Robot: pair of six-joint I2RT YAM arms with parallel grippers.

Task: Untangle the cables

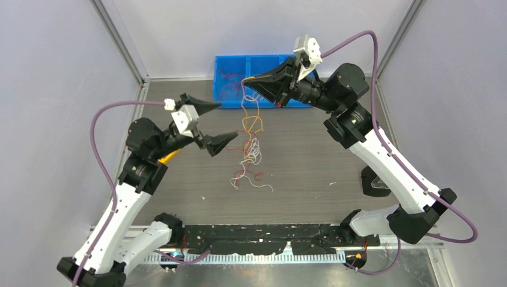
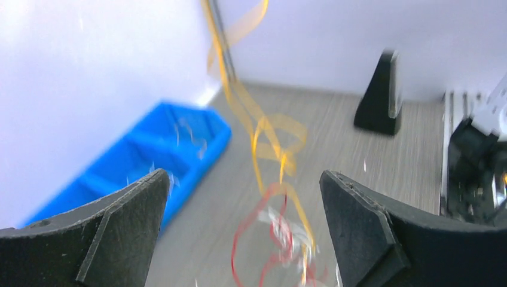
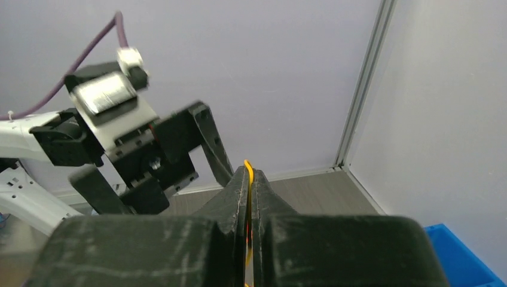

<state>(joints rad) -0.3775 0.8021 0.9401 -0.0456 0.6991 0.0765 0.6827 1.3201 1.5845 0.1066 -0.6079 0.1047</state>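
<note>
Left pincer [image 1: 228,119] spread wide; right pincer [image 1: 245,82] raised, reaching forward, clamped on the cables [image 1: 252,149].

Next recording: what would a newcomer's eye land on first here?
The right gripper, raised in front of the blue bin at the far edge, is shut on a yellow-orange cable. The red, white and orange cables dangle below it over mid table. The left gripper stands wide open just left of that hanging string.
</note>
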